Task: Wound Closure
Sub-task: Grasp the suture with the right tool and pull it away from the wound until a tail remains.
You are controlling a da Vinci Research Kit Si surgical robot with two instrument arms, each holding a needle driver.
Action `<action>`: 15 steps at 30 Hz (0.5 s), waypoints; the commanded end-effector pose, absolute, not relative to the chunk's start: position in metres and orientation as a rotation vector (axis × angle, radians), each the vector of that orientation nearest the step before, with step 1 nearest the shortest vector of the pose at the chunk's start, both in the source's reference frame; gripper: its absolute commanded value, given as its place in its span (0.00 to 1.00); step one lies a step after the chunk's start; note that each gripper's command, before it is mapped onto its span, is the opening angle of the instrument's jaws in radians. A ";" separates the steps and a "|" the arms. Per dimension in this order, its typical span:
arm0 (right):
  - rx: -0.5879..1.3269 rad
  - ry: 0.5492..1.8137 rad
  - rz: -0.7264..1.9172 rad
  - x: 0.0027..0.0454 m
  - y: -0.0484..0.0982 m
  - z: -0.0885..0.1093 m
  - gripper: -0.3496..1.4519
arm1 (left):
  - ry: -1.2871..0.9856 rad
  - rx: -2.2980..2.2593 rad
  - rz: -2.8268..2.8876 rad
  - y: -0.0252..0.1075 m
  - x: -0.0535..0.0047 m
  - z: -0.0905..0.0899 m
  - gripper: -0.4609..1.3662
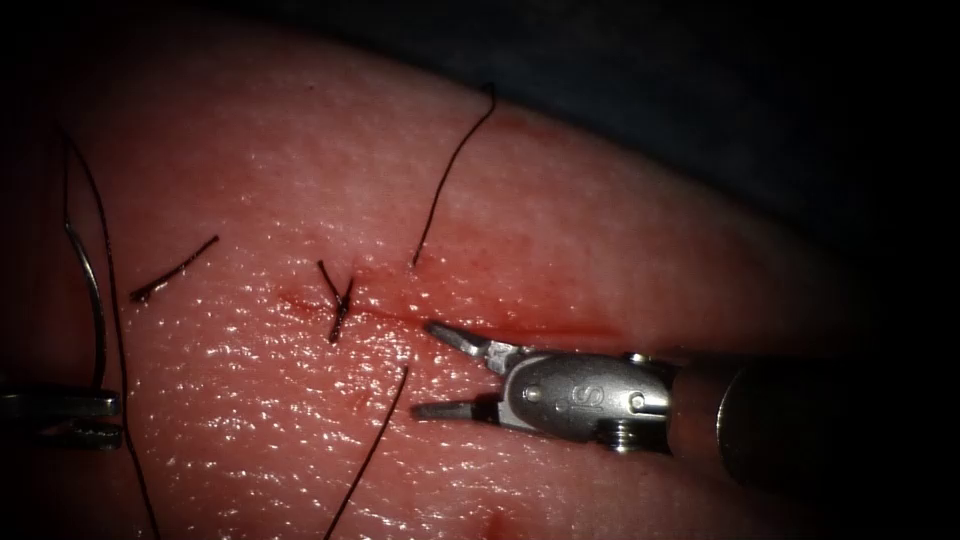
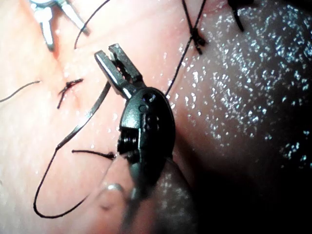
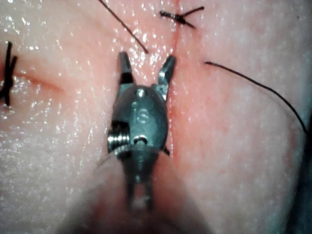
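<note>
Right tool spread empty at the cut; left tool holds the needle at far left.

Tissue (image 1: 600, 230): the cut (image 1: 400, 312) runs left–right, with one tied stitch (image 1: 338, 305) across it and red fluid (image 1: 540, 325) along its right stretch. Right end effector (image 1: 440, 370): jaws wide, holding nothing, one tip on the cut line just right of the stitch, the other below it. Left end effector (image 1: 60, 415): jaws closed on the needle (image 1: 92, 300) near one end; the needle is out of the tissue, well left of the cut, its curve rising upright from the jaws. Thread (image 1: 450, 170): one strand enters just above the cut, another trails below, near the right tool's tips. The right arm is the nearer to the cut, the left to the needle.
</note>
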State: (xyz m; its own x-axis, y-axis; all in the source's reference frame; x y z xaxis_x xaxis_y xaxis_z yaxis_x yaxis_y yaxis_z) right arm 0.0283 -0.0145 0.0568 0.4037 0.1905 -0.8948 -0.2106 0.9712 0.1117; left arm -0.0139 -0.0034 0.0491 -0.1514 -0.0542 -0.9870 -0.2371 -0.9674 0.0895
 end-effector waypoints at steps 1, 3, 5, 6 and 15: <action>-0.021 1.126 0.254 0.0283 -0.014 0.057 0.66 | 0.337 -1.963 2.272 -0.003 -0.0140 0.049 0.06; -0.020 1.126 0.254 0.0283 -0.014 0.057 0.66 | 0.337 -1.963 2.272 -0.003 -0.0140 0.049 0.06; -0.020 1.127 0.254 0.0283 -0.015 0.057 0.67 | 0.337 -1.963 2.272 -0.003 -0.0140 0.049 0.06; -0.020 1.127 0.254 0.0283 -0.015 0.057 0.67 | 0.337 -1.963 2.272 -0.003 -0.0140 0.049 0.06; -0.019 1.136 0.246 0.0288 -0.014 0.057 0.67 | 0.337 -1.963 2.272 -0.003 -0.0140 0.049 0.06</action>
